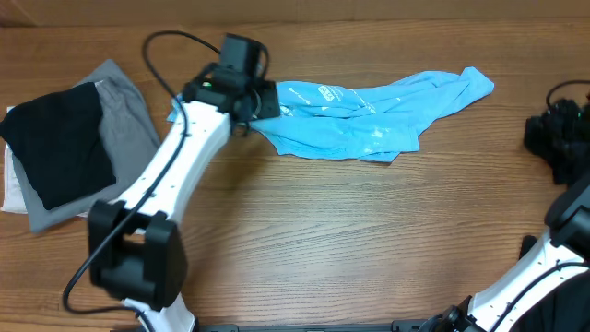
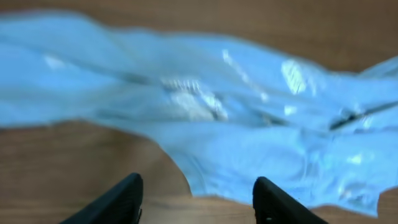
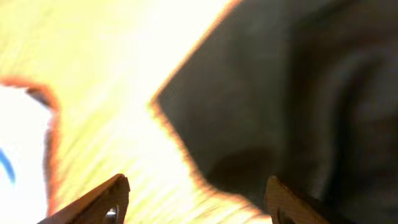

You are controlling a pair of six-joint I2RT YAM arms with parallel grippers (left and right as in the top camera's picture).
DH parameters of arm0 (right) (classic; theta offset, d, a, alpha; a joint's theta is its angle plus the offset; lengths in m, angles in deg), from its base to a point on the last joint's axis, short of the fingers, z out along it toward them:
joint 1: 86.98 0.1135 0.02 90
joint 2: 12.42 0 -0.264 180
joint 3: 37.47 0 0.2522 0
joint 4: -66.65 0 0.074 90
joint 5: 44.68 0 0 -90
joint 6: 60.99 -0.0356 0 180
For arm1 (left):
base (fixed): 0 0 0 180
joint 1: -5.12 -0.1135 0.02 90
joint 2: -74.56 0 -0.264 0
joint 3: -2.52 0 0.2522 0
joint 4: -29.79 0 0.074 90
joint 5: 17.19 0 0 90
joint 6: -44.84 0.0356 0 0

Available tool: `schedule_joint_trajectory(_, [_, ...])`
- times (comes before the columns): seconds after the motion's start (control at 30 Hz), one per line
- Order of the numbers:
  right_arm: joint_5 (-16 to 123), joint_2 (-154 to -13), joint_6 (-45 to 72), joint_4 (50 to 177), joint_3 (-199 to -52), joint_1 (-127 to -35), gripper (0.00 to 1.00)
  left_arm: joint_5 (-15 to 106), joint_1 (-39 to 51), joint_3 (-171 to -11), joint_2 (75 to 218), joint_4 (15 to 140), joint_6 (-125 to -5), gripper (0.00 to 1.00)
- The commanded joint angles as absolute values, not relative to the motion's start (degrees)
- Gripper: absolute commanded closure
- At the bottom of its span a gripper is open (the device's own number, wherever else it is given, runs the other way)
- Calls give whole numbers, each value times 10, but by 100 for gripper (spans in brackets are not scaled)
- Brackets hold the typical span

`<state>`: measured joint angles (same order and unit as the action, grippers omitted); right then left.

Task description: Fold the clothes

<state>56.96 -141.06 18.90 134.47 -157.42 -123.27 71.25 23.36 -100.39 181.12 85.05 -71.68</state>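
A sky-blue T-shirt [image 1: 369,115] with white lettering lies crumpled at the table's far middle. My left gripper [image 1: 263,101] is at its left end. In the left wrist view the shirt [image 2: 249,118] stretches across the frame, and the left gripper [image 2: 198,202] is open and empty, with the shirt's near edge between its fingers. My right gripper [image 3: 196,199] is open and empty over the edge of a dark garment [image 3: 292,99]. In the overhead view a dark heap [image 1: 556,136] sits at the right edge, and I cannot make out the right gripper against it.
A folded stack lies at the far left: a black garment [image 1: 60,138] on a grey one [image 1: 134,124] on a white one [image 1: 11,189]. The left arm [image 1: 166,175] crosses the table's left half. The right arm [image 1: 553,258] rises at the lower right.
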Motion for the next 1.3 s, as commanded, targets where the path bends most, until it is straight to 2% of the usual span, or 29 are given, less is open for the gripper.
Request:
schedule_joint_trajectory(0.0, [604, -1361, 203, 1379, -1616, -1191, 25, 669, 253, -1014, 1873, 869, -776, 39])
schedule_joint_trajectory(0.13, [604, -1347, 203, 1418, -1617, -1162, 25, 595, 262, -1014, 1923, 871, -775, 46])
schedule_joint_trajectory(0.17, [604, -1347, 203, 1436, -1617, -1150, 25, 576, 262, -1014, 1943, 876, -776, 56])
schedule_joint_trajectory(0.2, [604, -1347, 203, 1442, -1617, -1144, 25, 571, 262, -1014, 1952, 880, -776, 58])
schedule_joint_trajectory(0.27, [604, -1347, 203, 1452, -1617, -1136, 25, 567, 262, -1014, 1965, 888, -776, 58])
schedule_joint_trajectory(0.37, [604, -1347, 203, 1462, -1617, -1128, 25, 569, 262, -1014, 1979, 886, -775, 51])
schedule_joint_trajectory(0.57, [604, -1347, 203, 1485, -1617, -1127, 25, 582, 264, -1014, 2008, 881, -775, 48])
schedule_joint_trajectory(0.6, [604, -1347, 203, 1487, -1617, -1127, 25, 582, 264, -1014, 2012, 879, -775, 54])
schedule_joint_trajectory(0.7, [604, -1347, 205, 1491, -1617, -1128, 25, 583, 264, -1014, 2015, 878, -774, 92])
schedule_joint_trajectory(0.73, [604, -1347, 205, 1492, -1617, -1128, 25, 584, 262, -1014, 2015, 879, -770, 96])
schedule_joint_trajectory(0.83, [604, -1347, 205, 1496, -1617, -1127, 25, 585, 257, -1014, 2012, 901, -765, 96])
schedule_joint_trajectory(0.97, [581, -1347, 205, 1509, -1617, -1128, 25, 607, 234, -1014, 1989, 1008, -755, 96])
schedule_joint_trajectory(1.1, [533, -1347, 205, 1539, -1617, -1128, 25, 717, 174, -1014, 1919, 1119, -721, 96])
schedule_joint_trajectory(1.27, [533, -1347, 205, 1551, -1617, -1127, 25, 726, 71, -1014, 1816, 1102, -721, 96])
